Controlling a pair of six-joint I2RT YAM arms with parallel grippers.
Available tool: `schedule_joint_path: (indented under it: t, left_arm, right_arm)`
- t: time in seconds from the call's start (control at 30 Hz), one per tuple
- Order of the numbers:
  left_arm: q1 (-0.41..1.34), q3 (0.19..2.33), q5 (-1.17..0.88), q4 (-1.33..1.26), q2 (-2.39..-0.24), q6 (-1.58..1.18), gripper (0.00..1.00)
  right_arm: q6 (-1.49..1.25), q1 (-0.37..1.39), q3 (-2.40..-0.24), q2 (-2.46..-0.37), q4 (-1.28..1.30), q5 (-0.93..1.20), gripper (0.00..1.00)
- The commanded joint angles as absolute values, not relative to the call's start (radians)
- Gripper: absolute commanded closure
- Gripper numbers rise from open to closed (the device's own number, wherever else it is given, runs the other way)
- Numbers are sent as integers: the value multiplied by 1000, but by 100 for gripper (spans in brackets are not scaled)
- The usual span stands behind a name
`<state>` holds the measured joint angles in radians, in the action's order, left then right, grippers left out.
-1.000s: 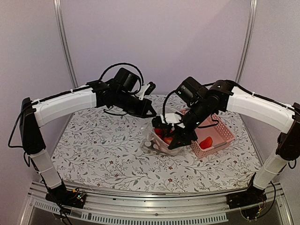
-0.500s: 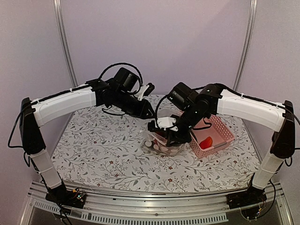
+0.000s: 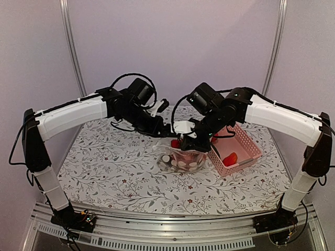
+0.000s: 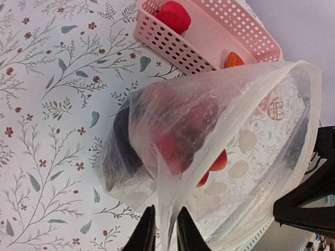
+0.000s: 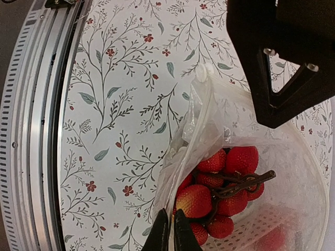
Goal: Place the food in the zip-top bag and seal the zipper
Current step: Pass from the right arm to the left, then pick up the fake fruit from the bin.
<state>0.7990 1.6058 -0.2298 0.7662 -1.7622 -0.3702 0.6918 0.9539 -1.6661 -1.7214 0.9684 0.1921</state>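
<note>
The clear zip-top bag (image 3: 182,159) stands on the flowered table with its mouth pulled up between my two grippers. Inside it lie a cluster of small red fruits (image 5: 225,183) on a dark stem and a dark purple eggplant (image 4: 123,137). My left gripper (image 4: 165,231) is shut on a fold of the bag's rim, as is my right gripper (image 5: 171,234) on the opposite edge, next to the whitish zipper (image 5: 194,112). From above, the left gripper (image 3: 166,130) and right gripper (image 3: 184,137) meet over the bag.
A pink lattice basket (image 3: 246,149) sits right of the bag, touching it, with a red piece (image 3: 229,158) inside. The left wrist view shows the basket (image 4: 220,31) holding a red round fruit (image 4: 174,15) and an orange-red piece (image 4: 234,60).
My right gripper moved sideways at the bag's mouth and closed on its rim. The left gripper dropped toward the bag and took the other side. The bag's mouth still stands about as high.
</note>
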Motion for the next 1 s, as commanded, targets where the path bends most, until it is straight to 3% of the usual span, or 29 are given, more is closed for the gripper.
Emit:
schedule_joint_path:
  t: [0.0,0.13,0.33,0.77,0.87,0.97]
  left_arm:
    - [796,1652,-209,825,-1795,-339,84]
    - [797,1662,-222,825,-1812,-334,81]
    - [797,1697,-229,832,-1827,-322,100]
    - [798,1748,-223,888,-1843,-312,100]
    - [799,1746,-226,883,-1848,-315,100]
    - [797,1752,-207,872,-1843,-306,100]
  right_arm:
    - [687,958,-1684,-1679,968,188,96]
    - [685,957,-1670,-1666,960,178,98]
    - [685,958,-1671,-1655,952,178,99]
    - [672,904,-1664,-1646,932,286,100]
    - [669,905,-1668,-1668,950,290,93]
    - [666,904,-1677,-1640,946,284,75]
